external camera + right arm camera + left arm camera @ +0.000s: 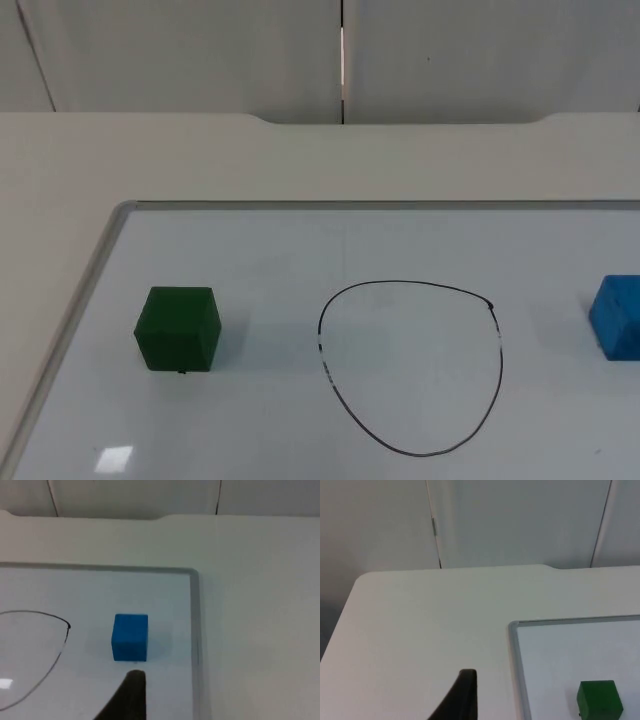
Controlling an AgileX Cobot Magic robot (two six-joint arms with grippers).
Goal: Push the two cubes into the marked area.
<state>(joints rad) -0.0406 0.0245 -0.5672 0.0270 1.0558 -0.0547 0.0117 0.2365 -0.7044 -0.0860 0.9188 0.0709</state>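
Observation:
A green cube (178, 328) sits on the whiteboard (300, 240), left of a black hand-drawn oval (412, 366). At the board's right side, a blue cube (618, 316) rests to the right of the oval. Both cubes lie outside the line. In the left wrist view my left gripper (465, 700) hangs over the bare table outside the board's frame, well apart from the green cube (599, 698). In the right wrist view my right gripper (131, 695) is over the board, a short way from the blue cube (130, 636) and not touching it, with the oval's line (60, 650) to one side.
The whiteboard has a raised grey frame (90, 280) along its left and far edges. White table (200, 160) surrounds it up to the grey partition wall (200, 50). The board's right frame (195, 620) runs close to the blue cube.

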